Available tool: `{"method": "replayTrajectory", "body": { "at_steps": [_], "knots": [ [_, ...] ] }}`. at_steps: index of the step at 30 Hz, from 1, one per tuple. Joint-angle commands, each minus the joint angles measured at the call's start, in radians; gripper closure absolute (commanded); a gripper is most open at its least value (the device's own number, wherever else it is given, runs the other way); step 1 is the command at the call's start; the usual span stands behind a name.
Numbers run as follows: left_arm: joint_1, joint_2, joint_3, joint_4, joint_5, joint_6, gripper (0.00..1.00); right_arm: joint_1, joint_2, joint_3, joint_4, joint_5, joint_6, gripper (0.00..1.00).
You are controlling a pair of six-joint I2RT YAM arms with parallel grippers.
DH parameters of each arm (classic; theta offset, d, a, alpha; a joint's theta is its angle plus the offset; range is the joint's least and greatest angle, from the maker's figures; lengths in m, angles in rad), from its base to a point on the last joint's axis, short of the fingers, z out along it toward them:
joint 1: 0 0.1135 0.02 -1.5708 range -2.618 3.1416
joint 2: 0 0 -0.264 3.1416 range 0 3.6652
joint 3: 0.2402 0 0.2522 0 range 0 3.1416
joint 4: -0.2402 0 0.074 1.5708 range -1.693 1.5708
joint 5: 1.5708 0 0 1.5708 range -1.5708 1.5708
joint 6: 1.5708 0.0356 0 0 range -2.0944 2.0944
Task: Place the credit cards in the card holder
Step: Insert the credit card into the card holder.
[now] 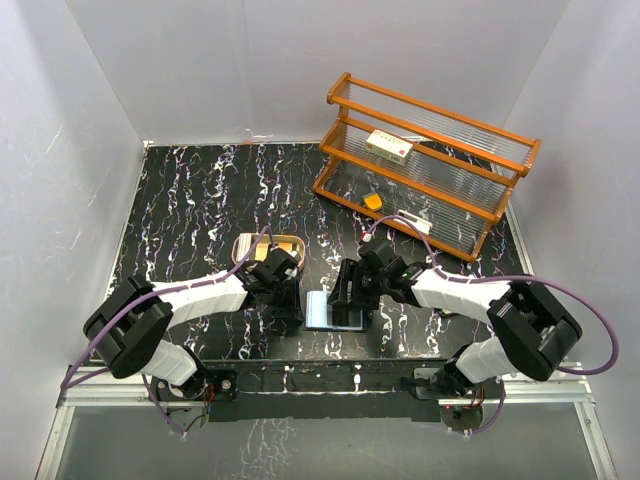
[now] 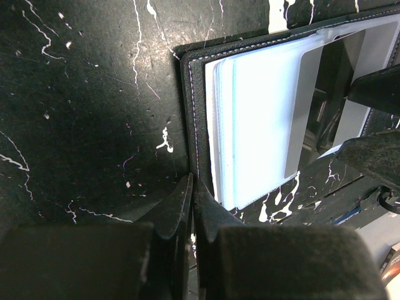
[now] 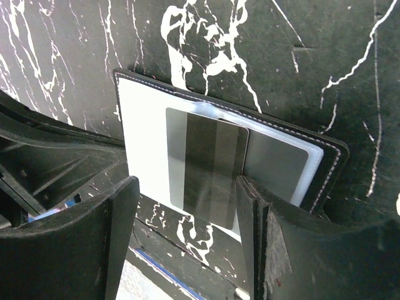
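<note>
The card holder lies open near the table's front edge, black outside and pale blue-grey inside. My left gripper is at its left edge. In the left wrist view my left gripper is shut, pinching the black cover edge of the card holder. My right gripper hovers over the holder's right half. In the right wrist view my right gripper is open and straddles a grey credit card lying flat on the card holder. The right fingertip is at the card's edge. The card also shows in the left wrist view.
A tan oval tray sits just behind my left gripper. A wooden shelf rack stands at the back right with a white-and-red box and a small orange object on it. The table's front edge is close below the holder.
</note>
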Motion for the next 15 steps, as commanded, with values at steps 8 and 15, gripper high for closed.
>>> {"method": "replayTrajectory", "body": {
  "at_steps": [8,15],
  "knots": [
    [-0.012,0.016,-0.003,-0.017,0.007,0.0,0.99,0.024,0.037,-0.006,0.215,-0.076,0.048,0.37],
    [-0.012,0.016,-0.005,-0.006,0.015,-0.012,0.99,0.044,0.058,-0.003,0.263,-0.103,0.078,0.37]
  ]
}}
